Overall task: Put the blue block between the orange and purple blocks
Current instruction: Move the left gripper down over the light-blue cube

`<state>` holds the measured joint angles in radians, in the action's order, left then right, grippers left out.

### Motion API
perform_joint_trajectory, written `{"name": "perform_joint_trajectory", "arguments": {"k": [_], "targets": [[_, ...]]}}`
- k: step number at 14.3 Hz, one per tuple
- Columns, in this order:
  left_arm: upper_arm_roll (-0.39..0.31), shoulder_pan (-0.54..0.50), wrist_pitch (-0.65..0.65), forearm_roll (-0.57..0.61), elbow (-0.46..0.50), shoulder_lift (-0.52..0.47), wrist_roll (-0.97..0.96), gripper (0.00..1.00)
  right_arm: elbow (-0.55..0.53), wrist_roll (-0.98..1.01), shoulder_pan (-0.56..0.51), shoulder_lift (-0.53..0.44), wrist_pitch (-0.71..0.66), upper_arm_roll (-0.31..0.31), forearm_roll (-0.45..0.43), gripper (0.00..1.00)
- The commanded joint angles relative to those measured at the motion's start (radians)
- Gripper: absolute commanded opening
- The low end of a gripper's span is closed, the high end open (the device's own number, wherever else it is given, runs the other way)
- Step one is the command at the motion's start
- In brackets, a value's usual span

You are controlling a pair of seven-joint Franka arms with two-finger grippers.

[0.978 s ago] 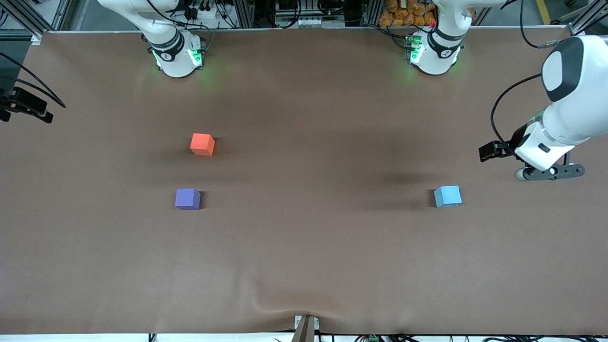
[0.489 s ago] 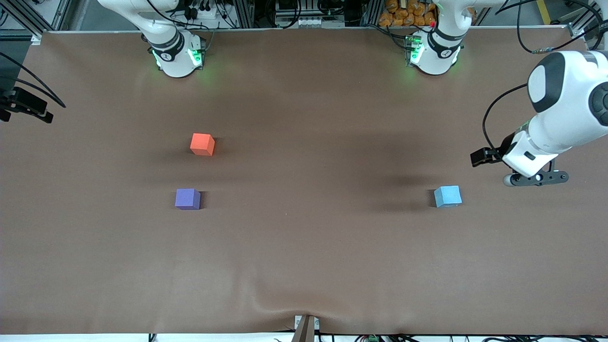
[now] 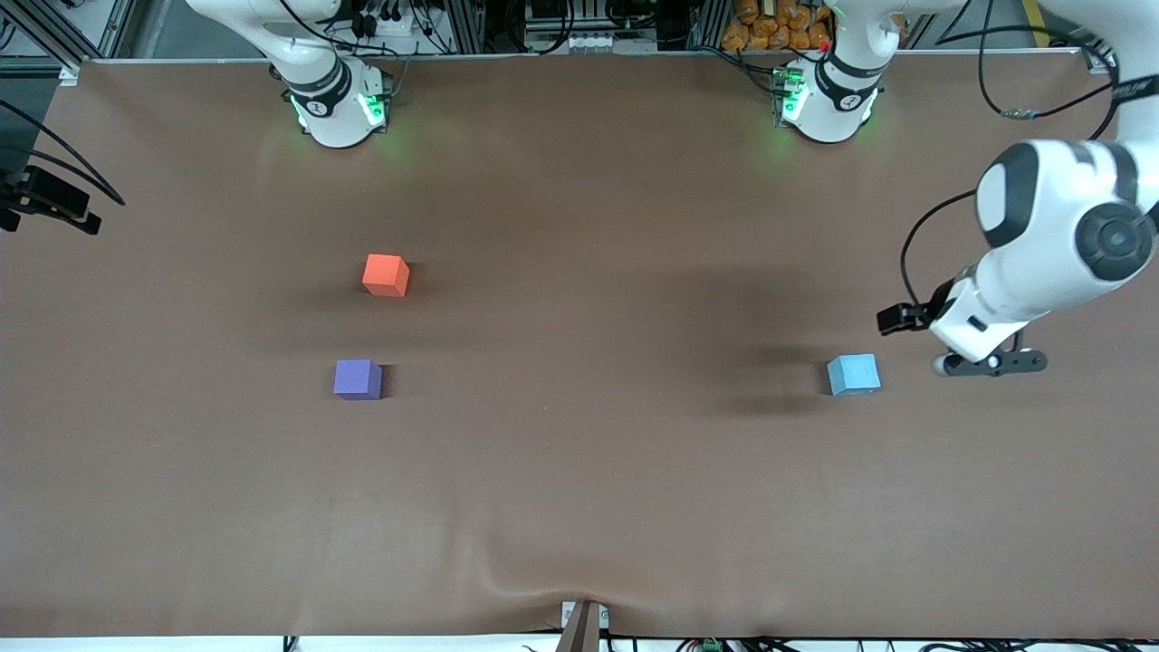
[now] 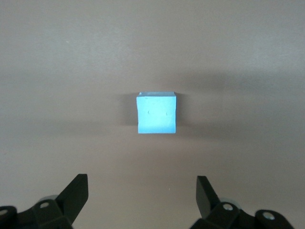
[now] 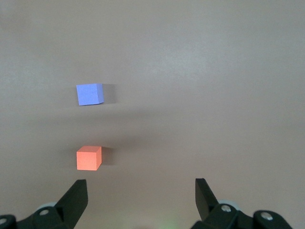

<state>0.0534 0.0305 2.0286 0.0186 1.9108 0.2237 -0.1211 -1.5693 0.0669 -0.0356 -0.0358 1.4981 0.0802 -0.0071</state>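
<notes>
Blue block (image 3: 854, 374) well apart from orange block (image 3: 386, 275).

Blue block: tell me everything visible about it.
The blue block is a small light sky-blue cube with a matte look and two faint dimples on one face in the left wrist view. It sits flat on the brown table toward the left arm's end, casting a soft shadow. Nothing touches it; the left gripper hangs open above the table beside it.

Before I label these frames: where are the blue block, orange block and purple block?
blue block (image 3: 853, 374): front view, top face.
orange block (image 3: 385, 273): front view, top face.
purple block (image 3: 357, 378): front view, top face.
</notes>
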Motion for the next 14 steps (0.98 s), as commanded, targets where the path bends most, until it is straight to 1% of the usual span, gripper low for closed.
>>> {"name": "perform_joint_trajectory", "arguments": {"k": [1,6,10,14], "targets": [[0.002,0.003,0.056,-0.020,-0.006,0.057,-0.003,1.00,0.002,0.011,-0.013,-0.001,-0.009,-0.005,0.015,1.00],[0.003,0.006,0.176,-0.022,-0.006,0.153,-0.008,1.00,0.002,0.011,-0.012,-0.003,-0.009,-0.005,0.015,1.00],[0.005,0.011,0.246,-0.022,-0.004,0.224,-0.009,1.00,0.002,0.010,-0.013,-0.001,-0.009,-0.005,0.015,1.00],[0.005,0.006,0.268,-0.058,-0.004,0.266,-0.009,1.00,0.002,0.011,-0.013,-0.001,-0.009,-0.003,0.015,1.00]]}}
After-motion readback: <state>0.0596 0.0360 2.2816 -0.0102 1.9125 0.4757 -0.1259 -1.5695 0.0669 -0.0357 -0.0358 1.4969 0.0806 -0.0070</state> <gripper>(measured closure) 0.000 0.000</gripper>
